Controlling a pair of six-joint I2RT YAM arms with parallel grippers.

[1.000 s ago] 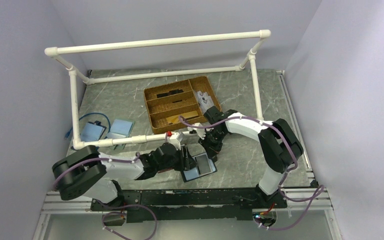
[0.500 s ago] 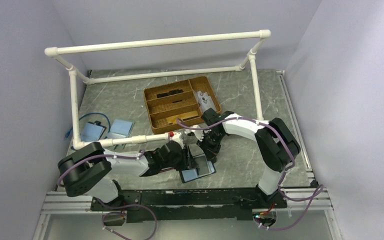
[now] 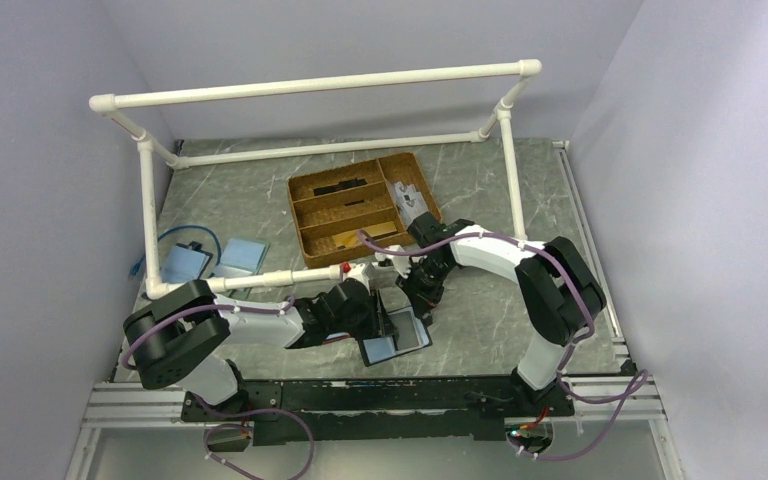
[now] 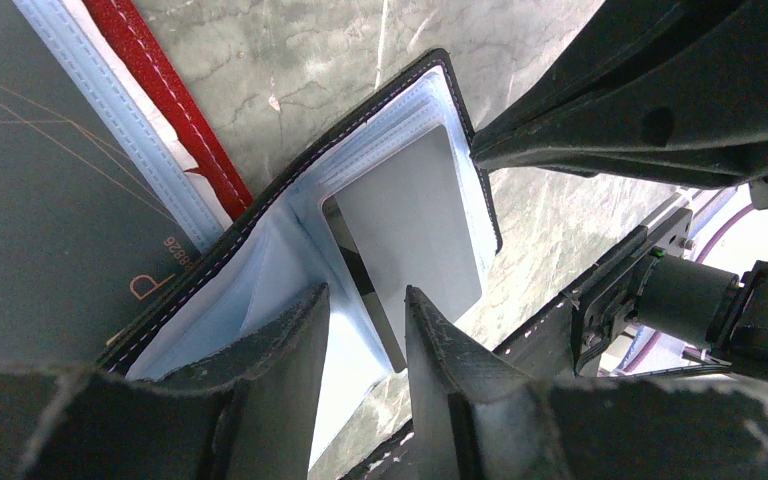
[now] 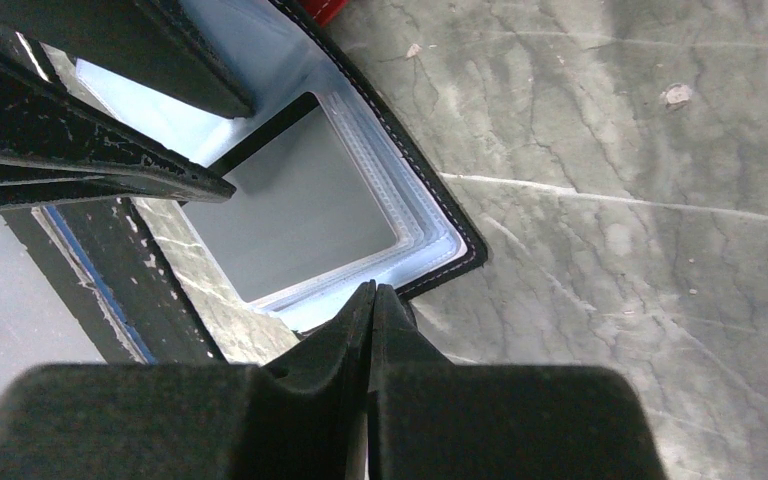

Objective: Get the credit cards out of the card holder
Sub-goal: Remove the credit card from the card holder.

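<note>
Card holder (image 4: 290, 230), part hidden behind the left pincer (image 4: 365, 300); the red-edged wallet (image 4: 165, 95) beside it is cut off.

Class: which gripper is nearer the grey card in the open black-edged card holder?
Left. The left gripper straddles one end of the grey rectangular card; the right gripper, shut, rests at the holder's rim.

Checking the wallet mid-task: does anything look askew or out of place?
No: the grey card still sits in its pocket in the open card holder, between the parted fingers of the left pincer. The shut right pincer rests at that rim. Nothing looks damaged.
</note>
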